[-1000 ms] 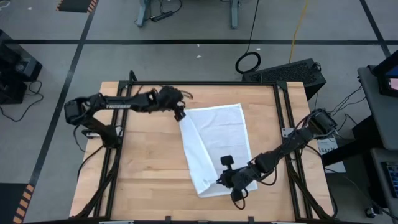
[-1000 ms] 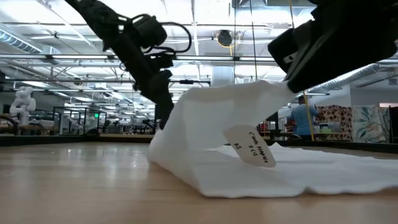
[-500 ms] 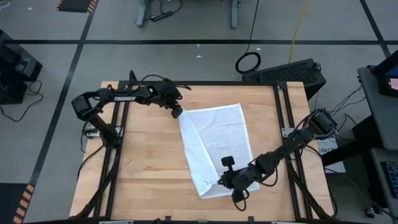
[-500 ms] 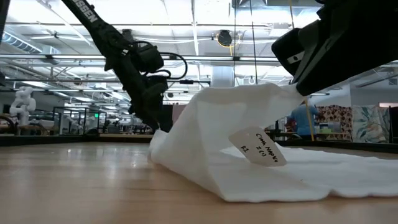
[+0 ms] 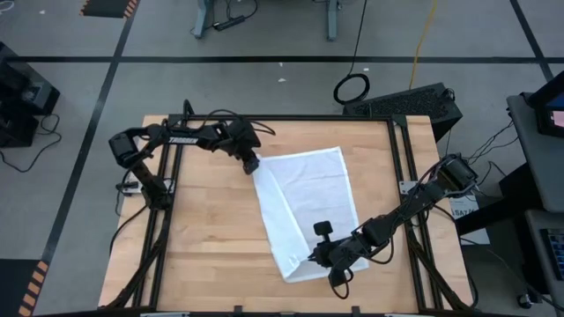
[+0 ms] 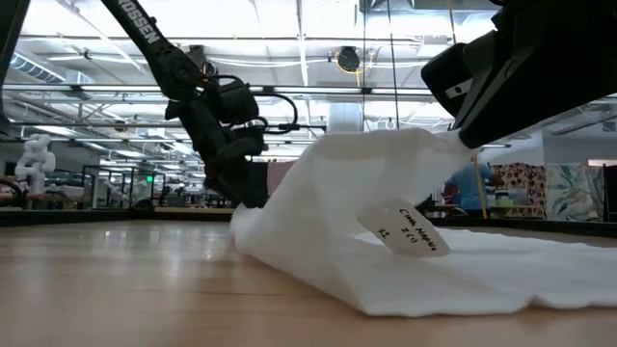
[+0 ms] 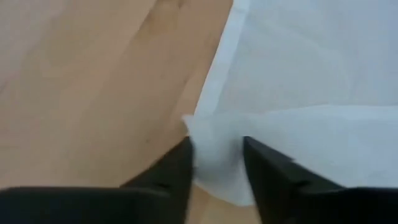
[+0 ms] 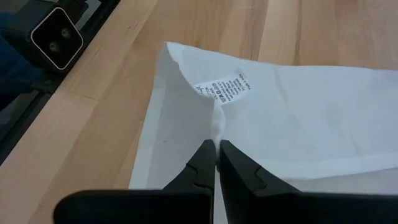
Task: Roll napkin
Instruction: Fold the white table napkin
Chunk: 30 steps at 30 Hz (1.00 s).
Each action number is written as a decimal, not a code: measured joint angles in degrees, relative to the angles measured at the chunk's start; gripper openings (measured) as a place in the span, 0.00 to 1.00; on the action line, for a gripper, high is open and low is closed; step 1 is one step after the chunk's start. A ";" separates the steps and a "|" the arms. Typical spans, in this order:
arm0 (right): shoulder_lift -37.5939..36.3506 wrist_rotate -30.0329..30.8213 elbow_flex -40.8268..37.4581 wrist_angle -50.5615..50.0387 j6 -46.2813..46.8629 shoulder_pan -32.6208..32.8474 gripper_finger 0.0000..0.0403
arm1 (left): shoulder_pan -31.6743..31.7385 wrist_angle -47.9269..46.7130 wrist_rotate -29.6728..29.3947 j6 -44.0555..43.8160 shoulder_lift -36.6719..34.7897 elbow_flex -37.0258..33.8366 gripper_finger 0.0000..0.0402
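The white napkin (image 5: 308, 198) lies spread on the wooden table, its left side folded over in a long strip (image 5: 271, 211). My left gripper (image 5: 252, 164) is down at the napkin's far left corner. In the left wrist view its fingers (image 7: 180, 171) stand apart with that folded corner (image 7: 217, 155) between them. My right gripper (image 5: 315, 255) is shut on the napkin at its near end, beside a sewn label (image 8: 227, 88). In the low view the cloth (image 6: 386, 193) rises like a tent to that gripper (image 6: 463, 125). My left gripper has the napkin's far left corner (image 7: 214, 140) in the gap between its fingers, coming down at a slant from the table's left. I cannot tell whether the fingers touch the cloth. My right gripper pinches a raised ridge of cloth (image 8: 216, 132) just below the label, at the napkin's near end, between its two fingertips. It comes down at a slant from the table's right. That end is lifted off the table, and the rest lies on the wood.
Bare wood (image 5: 203, 229) stretches left of the napkin. Black frame rails (image 5: 401, 158) run along the table's edges. In the low view a person (image 6: 472, 183) stands far off in the room behind.
My left gripper has come down onto the napkin's far left corner and tipped more steeply, its arm swinging toward the table's far edge. My right gripper has kept the near end raised.
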 joint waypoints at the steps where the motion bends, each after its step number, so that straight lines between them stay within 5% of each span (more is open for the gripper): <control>1: 0.00 0.00 0.00 0.00 0.06 0.00 0.01 | -0.31 -0.08 0.00 0.02 -0.43 0.00 0.23; 4: -0.04 0.01 0.01 -0.03 1.42 0.39 0.01 | -1.57 -0.43 1.40 -0.04 -3.31 0.10 0.04; 10: -0.20 -0.28 0.09 -2.72 6.05 2.29 0.01 | -6.28 0.56 5.59 0.03 -13.18 0.24 0.03; 18: -0.74 -0.37 0.09 -8.21 14.63 5.21 0.01 | -12.88 18.33 4.34 1.00 -17.67 1.09 0.02; 25: -4.01 -0.22 0.09 -11.06 19.81 7.14 0.01 | -12.49 5.27 -0.05 3.03 -20.67 5.56 0.02; 30: -7.26 -0.03 0.06 -13.94 20.82 9.42 0.01 | -13.73 8.51 0.22 3.04 -22.94 6.03 0.02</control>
